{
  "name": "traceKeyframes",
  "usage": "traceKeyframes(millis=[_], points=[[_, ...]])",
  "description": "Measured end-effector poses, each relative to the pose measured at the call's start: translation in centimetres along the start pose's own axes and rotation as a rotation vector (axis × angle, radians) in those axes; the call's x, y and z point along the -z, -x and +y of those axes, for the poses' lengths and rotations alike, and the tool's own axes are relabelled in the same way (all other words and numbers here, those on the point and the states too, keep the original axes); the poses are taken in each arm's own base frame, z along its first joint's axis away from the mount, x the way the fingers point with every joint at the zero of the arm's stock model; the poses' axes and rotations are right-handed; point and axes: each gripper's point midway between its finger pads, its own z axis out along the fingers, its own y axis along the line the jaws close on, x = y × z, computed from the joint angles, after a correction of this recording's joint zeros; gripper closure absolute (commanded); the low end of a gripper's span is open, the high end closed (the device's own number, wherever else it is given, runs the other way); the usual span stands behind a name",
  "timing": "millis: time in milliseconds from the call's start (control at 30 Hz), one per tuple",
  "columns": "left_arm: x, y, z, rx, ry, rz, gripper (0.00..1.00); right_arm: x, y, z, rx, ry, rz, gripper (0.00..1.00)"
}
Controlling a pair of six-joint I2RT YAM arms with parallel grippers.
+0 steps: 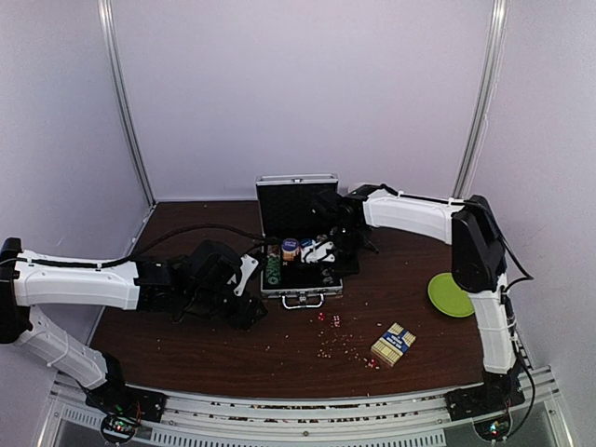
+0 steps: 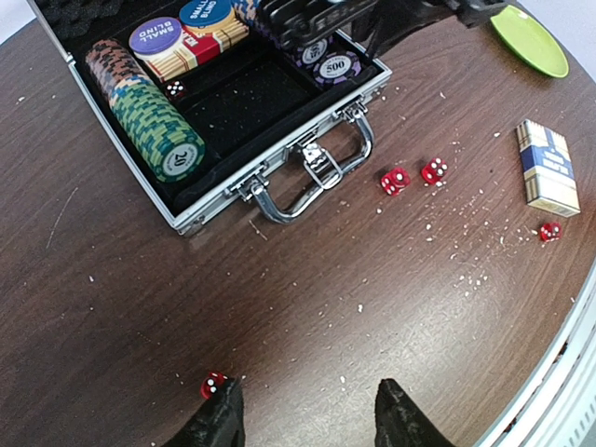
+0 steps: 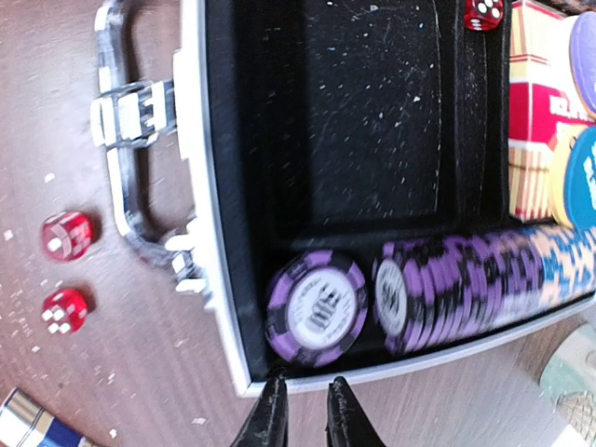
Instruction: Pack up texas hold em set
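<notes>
Case (image 2: 209,207): ribbed bright metal, matt black lining (image 2: 247,98). Dice (image 2: 395,180): glossy translucent red plastic. Table (image 2: 279,326): dark wood grain, matt.

The left arm (image 1: 79,281) lies low and nearly level across the left side of the top view. Its left gripper (image 2: 312,419) points downward, and the two black fingers (image 2: 219,419) stand well apart at the bottom edge of the wrist view (nothing is between them). The right arm (image 1: 491,321) rises along the right side of the top view, bends at a black elbow and reaches leftward to the centre, while the right gripper (image 3: 305,414), at the bottom centre of its wrist view, shows only a narrow gap between its fingertips (image 3: 270,414), and the gap is empty.
</notes>
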Motion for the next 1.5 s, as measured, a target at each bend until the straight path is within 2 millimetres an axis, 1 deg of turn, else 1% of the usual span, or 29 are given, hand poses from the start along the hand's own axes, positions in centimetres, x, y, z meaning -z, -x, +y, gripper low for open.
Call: traceKeyframes(millis=[100, 167, 267, 367, 433, 500, 667, 933, 1267, 1400, 1500], points=[[0.0, 0.0, 0.1, 0.0, 0.003, -0.001, 0.5, 0.9, -0.1, 0.3, -0.012, -0.006, -0.012, 0.82], [0.0, 0.0, 0.1, 0.0, 0.005, -0.001, 0.5, 1.2, 0.1, 0.1, -0.019, -0.016, -0.024, 0.78], [0.0, 0.0, 0.1, 0.0, 0.006, -0.002, 0.5, 1.0, 0.2, 0.0, -0.025, -0.021, -0.032, 0.74], [0.0, 0.1, 0.1, 0.001, 0.007, -0.004, 0.5, 0.3, -0.1, 0.3, -0.026, -0.017, -0.028, 0.68], [0.1, 0.1, 0.2, 0.001, 0.009, -0.006, 0.5, -0.1, -0.3, 0.7, -0.023, -0.013, -0.022, 0.67], [0.1, 0.2, 0.2, 0.001, 0.011, -0.008, 0.51, -0.5, -0.4, 0.9, -0.018, -0.016, -0.016, 0.67], [0.1, 0.2, 0.3, 0.001, 0.015, -0.009, 0.51, -0.5, -0.1, 0.7, 0.008, -0.059, 0.0, 0.67], [0.1, 0.2, 0.3, 0.002, 0.016, -0.009, 0.51, -0.5, -0.4, 0.6, 0.04, -0.084, 0.034, 0.73], [0.1, 0.2, 0.3, 0.002, 0.016, -0.009, 0.51, -0.4, -0.5, 0.6, 0.093, -0.095, 0.055, 0.74], [0.1, 0.2, 0.3, 0.001, 0.016, -0.01, 0.51, -0.2, -0.5, 0.5, 0.116, -0.092, 0.057, 0.75], [0.1, 0.2, 0.3, 0.001, 0.016, -0.009, 0.51, 0.3, -0.5, -0.1, 0.115, -0.101, 0.049, 0.75]])
